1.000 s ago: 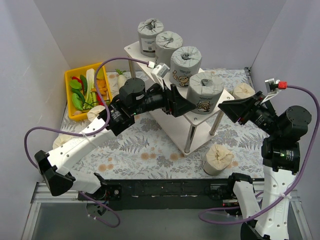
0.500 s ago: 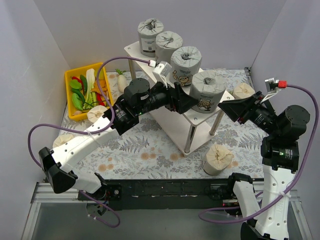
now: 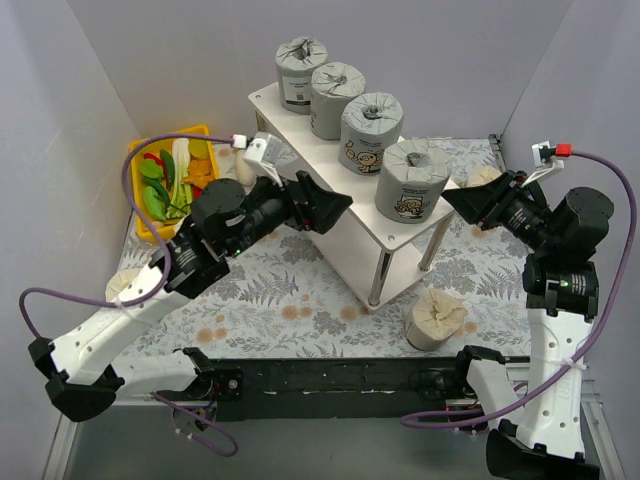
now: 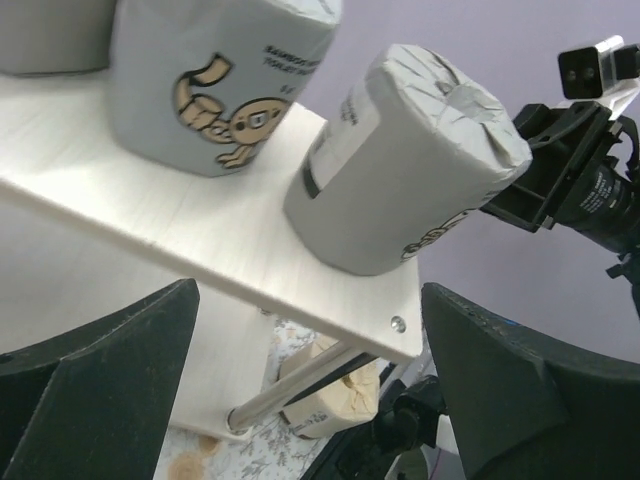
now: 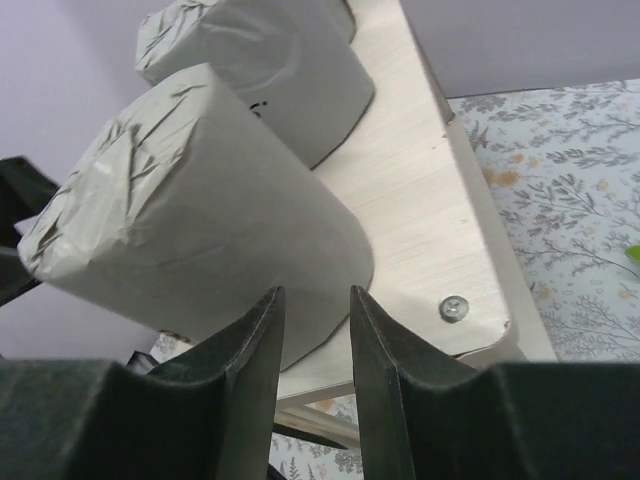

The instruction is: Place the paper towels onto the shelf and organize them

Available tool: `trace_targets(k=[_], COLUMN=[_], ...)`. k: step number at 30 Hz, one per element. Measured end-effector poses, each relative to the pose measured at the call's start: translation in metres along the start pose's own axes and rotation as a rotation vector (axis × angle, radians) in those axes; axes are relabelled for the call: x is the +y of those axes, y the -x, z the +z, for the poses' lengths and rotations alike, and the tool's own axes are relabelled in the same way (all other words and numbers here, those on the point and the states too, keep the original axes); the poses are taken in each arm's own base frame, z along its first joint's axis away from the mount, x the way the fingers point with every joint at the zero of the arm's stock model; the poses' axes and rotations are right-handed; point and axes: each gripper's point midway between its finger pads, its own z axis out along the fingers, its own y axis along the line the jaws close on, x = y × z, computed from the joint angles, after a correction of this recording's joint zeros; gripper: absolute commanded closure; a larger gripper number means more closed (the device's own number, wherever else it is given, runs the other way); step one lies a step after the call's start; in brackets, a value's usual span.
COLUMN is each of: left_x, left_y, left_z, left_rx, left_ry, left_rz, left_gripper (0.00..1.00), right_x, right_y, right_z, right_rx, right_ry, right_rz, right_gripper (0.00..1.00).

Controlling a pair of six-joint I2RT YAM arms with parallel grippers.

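Note:
Four grey paper towels stand in a row on the top board of the shelf (image 3: 300, 130); the front one (image 3: 412, 180) is nearest the corner. My left gripper (image 3: 335, 205) is open and empty, left of the shelf and apart from that roll. In the left wrist view it (image 4: 308, 290) faces the board (image 4: 200, 230) and the front roll (image 4: 400, 180). My right gripper (image 3: 455, 200) is empty, with only a narrow gap between its fingers, just right of the front roll. In the right wrist view it (image 5: 317, 292) points at this roll (image 5: 200, 230). Cream rolls lie on the table (image 3: 437, 318), (image 3: 487, 180), (image 3: 125, 285).
A yellow bin (image 3: 140, 160) of vegetables stands at the back left. The shelf's metal legs (image 3: 380, 275) stand mid-table. The table has a floral cloth (image 3: 290, 290). Grey walls close in on the left, back and right.
My left arm has pulled back to the left, away from the front grey roll, which stays on the shelf corner. My right gripper has shifted slightly back.

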Motion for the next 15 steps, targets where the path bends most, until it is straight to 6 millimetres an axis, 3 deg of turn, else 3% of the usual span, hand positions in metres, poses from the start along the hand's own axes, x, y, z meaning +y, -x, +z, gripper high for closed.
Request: trace_targets(k=[5,8,15], left_x=[0.027,0.057,0.137], left_y=[0.013,0.017,-0.005], left_z=[-0.037,-0.060,-0.096], left_rx=[-0.055,-0.095,-0.104], left_ry=[0.157,0.318,0.717], left_rz=[-0.022,-0.035,0.014], left_gripper=[0.03,0.02,0.02], right_x=[-0.020,-0.028,-0.024], right_y=[0.008,0.010,0.015], right_z=[-0.001,-0.008,-0.033], right_rx=[-0.027,-0.072,-0.190], right_ry=[-0.132,-0.211,-0.291], right_rz=[0.026,0.042,-0.006], right_gripper=[0.59,0.54,0.48])
